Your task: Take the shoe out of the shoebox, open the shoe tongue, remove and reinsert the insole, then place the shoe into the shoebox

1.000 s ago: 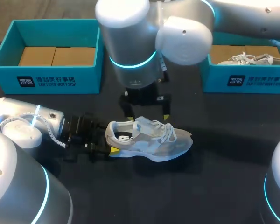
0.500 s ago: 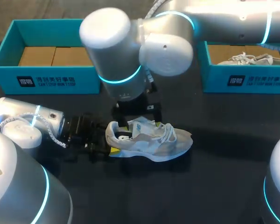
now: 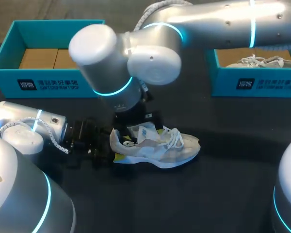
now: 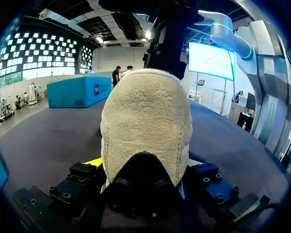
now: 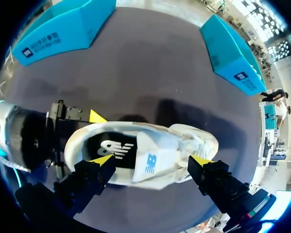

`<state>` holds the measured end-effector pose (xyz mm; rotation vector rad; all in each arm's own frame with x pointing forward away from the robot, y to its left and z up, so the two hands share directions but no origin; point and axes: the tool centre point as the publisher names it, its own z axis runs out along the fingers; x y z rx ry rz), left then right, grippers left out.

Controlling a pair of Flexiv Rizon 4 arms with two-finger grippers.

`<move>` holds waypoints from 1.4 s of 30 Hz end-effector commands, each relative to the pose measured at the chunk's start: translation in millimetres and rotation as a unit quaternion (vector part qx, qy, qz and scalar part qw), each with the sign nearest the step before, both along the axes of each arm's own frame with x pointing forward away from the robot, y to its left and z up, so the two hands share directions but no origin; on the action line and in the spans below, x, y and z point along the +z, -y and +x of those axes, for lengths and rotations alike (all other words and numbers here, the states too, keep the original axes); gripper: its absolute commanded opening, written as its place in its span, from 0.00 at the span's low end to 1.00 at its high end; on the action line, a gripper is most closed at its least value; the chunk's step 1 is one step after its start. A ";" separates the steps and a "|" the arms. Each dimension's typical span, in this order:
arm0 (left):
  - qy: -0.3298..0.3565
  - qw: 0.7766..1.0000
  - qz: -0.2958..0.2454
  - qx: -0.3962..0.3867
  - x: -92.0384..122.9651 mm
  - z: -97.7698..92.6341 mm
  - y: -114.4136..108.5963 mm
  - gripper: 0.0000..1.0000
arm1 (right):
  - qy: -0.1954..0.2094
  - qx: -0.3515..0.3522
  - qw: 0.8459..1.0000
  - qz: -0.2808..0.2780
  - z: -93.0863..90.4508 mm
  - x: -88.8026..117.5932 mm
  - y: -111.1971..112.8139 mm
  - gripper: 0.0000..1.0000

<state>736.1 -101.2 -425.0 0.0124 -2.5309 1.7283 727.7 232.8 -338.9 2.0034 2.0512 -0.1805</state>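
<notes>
Seemingly opening the tongue (image 5: 148, 150) — with left tool (image 3: 115, 148) clenched on the shoe's (image 3: 157, 148) heel, right tool (image 5: 152, 160) spread wide overhead. Next — lower, pinch tongue, pull gently.

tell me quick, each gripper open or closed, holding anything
Left gripper: closed on the shoe at its heel.
Right gripper: open, holding nothing, fingers straddling the shoe's tongue.

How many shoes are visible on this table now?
2. One shoe lies on the table; a second shoe sits in the right shoebox. The right arm may hide more.
</notes>
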 end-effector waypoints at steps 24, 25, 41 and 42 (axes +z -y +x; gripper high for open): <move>0.000 1.000 0.001 0.001 -3.0 -1.9 1.9 0.00 | 0.019 -0.198 0.976 -0.089 -2.4 -22.3 34.4 1.00; 0.000 1.000 0.001 0.001 -3.0 -1.9 1.9 0.00 | 0.018 -0.200 0.976 -0.090 -2.6 -20.1 37.1 1.00; 0.000 1.000 0.001 0.001 -3.0 -1.9 1.9 0.00 | 0.007 -0.218 0.974 -0.058 -7.4 5.5 59.3 0.24; 0.000 1.000 0.001 0.001 -3.0 -1.9 1.9 0.00 | 0.005 -0.218 0.975 -0.051 -7.1 7.0 60.2 0.19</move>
